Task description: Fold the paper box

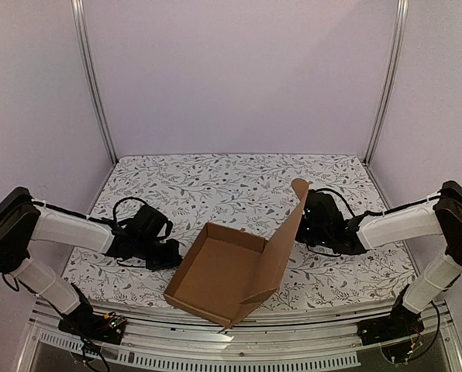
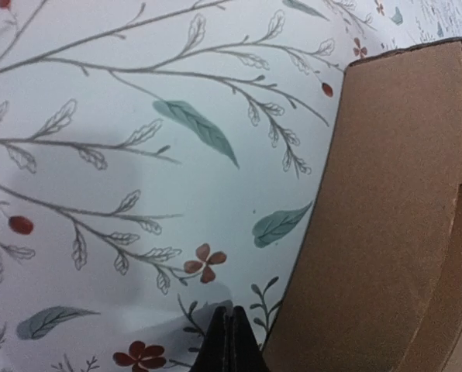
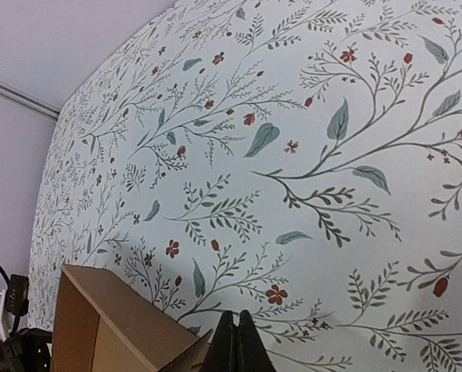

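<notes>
From the overhead camera I see the paper box point(image 1: 231, 271) sitting at the near middle of the table point(image 1: 215, 174), between my two arms and close to the front edge. It is a shallow open tray of plain brown cardboard, with one large panel standing up along its right side and leaning a little outward. That view places the left end effector point(image 1: 173, 253) just beside the tray's left wall and the right end effector point(image 1: 305, 231) just behind the raised panel. Both are dark lumps from up there, and I cannot read their fingers or tell whether either touches the cardboard. The wrist cameras fill that in. On the left wrist the two fingers point(image 2: 222, 345) are pressed flat together with nothing between them, low over the floral tablecloth. The box's outer wall rises just to their right, very near, though I cannot say if it touches. On the right wrist the fingers point(image 3: 245, 345) are likewise closed on nothing. A cardboard corner comes right up beside them on the left, and I can look along the top edge into the brown inside of the box, which the left wrist barely shows. Only the overhead view gives me the whole outline of the box.
</notes>
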### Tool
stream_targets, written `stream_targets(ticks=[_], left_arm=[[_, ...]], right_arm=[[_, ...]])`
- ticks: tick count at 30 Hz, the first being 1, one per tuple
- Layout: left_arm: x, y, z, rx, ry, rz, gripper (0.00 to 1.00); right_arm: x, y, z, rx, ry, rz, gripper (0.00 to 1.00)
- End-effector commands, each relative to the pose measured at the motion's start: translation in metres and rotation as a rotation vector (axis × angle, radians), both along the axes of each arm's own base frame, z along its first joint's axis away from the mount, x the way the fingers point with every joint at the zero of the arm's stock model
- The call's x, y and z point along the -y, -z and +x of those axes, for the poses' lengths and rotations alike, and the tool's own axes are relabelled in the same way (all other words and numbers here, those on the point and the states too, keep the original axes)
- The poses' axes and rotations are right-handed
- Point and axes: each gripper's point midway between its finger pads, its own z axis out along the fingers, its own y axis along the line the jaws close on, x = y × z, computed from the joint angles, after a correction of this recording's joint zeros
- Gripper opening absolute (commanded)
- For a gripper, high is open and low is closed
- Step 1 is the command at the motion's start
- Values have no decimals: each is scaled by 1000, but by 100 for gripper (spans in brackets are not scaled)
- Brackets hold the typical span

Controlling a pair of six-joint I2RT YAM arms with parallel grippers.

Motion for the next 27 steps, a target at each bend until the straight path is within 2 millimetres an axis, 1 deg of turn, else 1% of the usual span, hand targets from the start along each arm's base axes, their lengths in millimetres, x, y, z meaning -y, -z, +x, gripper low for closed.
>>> stream_targets(ticks=[1, 3, 4, 5, 6, 7, 8, 10, 11, 14, 16, 19, 20, 21, 22, 24, 26, 27], left_arm=[[-11, 1, -11, 1, -95, -17, 0], [-13, -2, -12, 13, -115, -21, 0], [-14, -3, -13, 19, -125, -24, 0], [-14, -3, -14, 22, -129, -25, 0], [-14, -4, -14, 24, -132, -28, 0], [-12, -4, -15, 25, -131, -34, 0], [-10, -4, -16, 25, -130, -37, 0], [-2, -8, -13, 44, -130, -75, 0], [1, -9, -13, 47, -129, -89, 0], [10, -13, -13, 54, -119, -116, 0], [13, -14, -13, 58, -115, -121, 0], [5, -12, -15, 55, -123, -80, 0], [-4, -11, -14, 68, -139, -34, 0], [-16, -7, -18, 59, -148, 26, 0], [-25, -8, -18, 69, -160, 63, 0], [-39, -14, -16, 92, -182, 112, 2], [-52, -22, -12, 117, -193, 151, 3], [-57, -26, -9, 130, -202, 166, 3]], right_arm=[[-33, -18, 31, 52, -121, 40, 0], [-42, -22, 46, 57, -143, 53, 0], [-45, -16, 53, 48, -156, 49, 0], [-49, -19, 60, 50, -166, 60, 0], [-53, -16, 67, 42, -180, 64, 0], [-59, -19, 73, 39, -204, 86, 0], [-62, -11, 81, 19, -216, 94, 0], [-70, -10, 95, 10, -240, 117, 0], [-73, -3, 101, -3, -253, 111, 0], [-79, 0, 118, -16, -285, 113, 0], [-82, 6, 126, -31, -309, 115, 0], [-70, 14, 135, -58, -311, 98, 2], [-63, 16, 137, -65, -304, 92, 3], [-55, 16, 138, -70, -297, 87, 4], [-47, 20, 135, -86, -293, 82, 4], [-33, 22, 129, -101, -291, 63, 4], [-22, 18, 118, -92, -303, 14, 4], [-17, 21, 111, -100, -307, -3, 4]])
